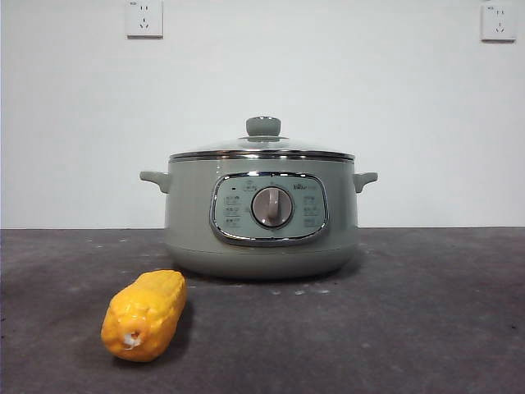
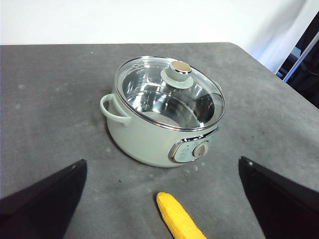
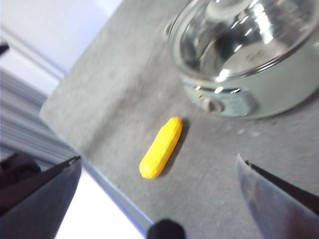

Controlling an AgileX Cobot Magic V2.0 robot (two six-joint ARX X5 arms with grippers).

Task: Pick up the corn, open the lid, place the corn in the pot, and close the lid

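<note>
Front view: we see the corn (image 1: 144, 316) lying on the counter (image 1: 426, 328) before the pot (image 1: 261, 215), the lid (image 1: 262, 148) closed. Both tools gape wide, empty. Pickup is unstarted; next, we must descend over the cob.

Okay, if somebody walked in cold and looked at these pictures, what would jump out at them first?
The sage-green pot would, standing mid-table with its grey dial facing the front camera and the glass lid shut on top. Next comes the bright yellow corn, lying on the dark table in front of the pot, apart from it. Both grippers hang open above the table, holding nothing.
</note>
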